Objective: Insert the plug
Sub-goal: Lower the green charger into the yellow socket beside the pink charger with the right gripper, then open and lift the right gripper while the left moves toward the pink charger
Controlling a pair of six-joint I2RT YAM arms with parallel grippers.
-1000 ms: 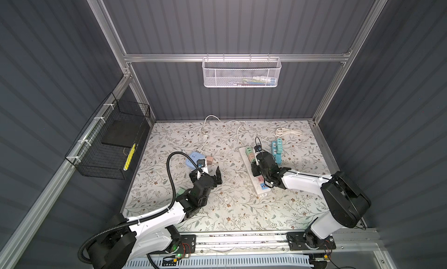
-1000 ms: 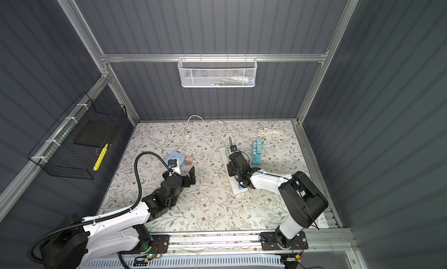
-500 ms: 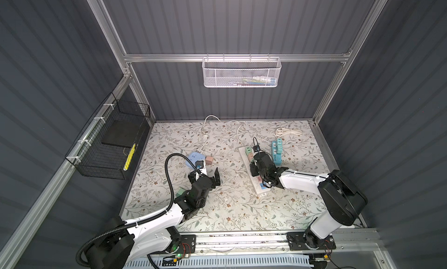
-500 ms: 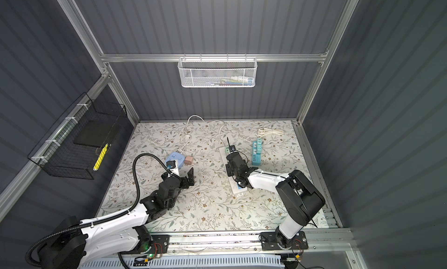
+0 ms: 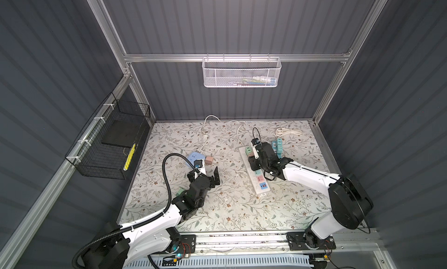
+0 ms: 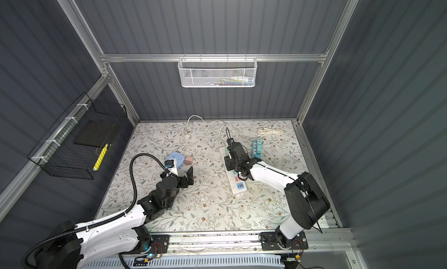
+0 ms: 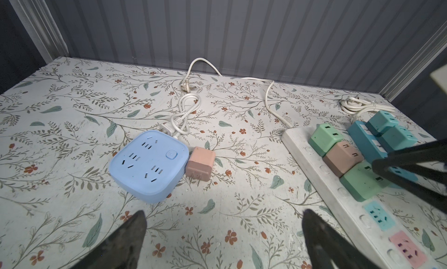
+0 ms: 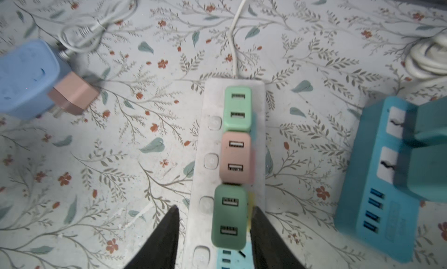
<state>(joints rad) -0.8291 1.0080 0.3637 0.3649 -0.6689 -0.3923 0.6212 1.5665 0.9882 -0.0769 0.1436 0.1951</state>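
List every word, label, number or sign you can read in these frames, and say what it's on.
No legible words or numbers anywhere.
Power symbol: on the button of the blue block.
Teal strip: faint print beside its USB ports, blurred.
Yellow item in the black basket: dark marks, too small.
Items in the white basket: too small to tell.

Floral table [image 5: 229, 207], white strip [image 8: 203, 180], pink plug [image 7: 200, 162]

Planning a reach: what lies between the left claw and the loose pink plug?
Just bare table between left claw and pink plug, in the left wrist view.
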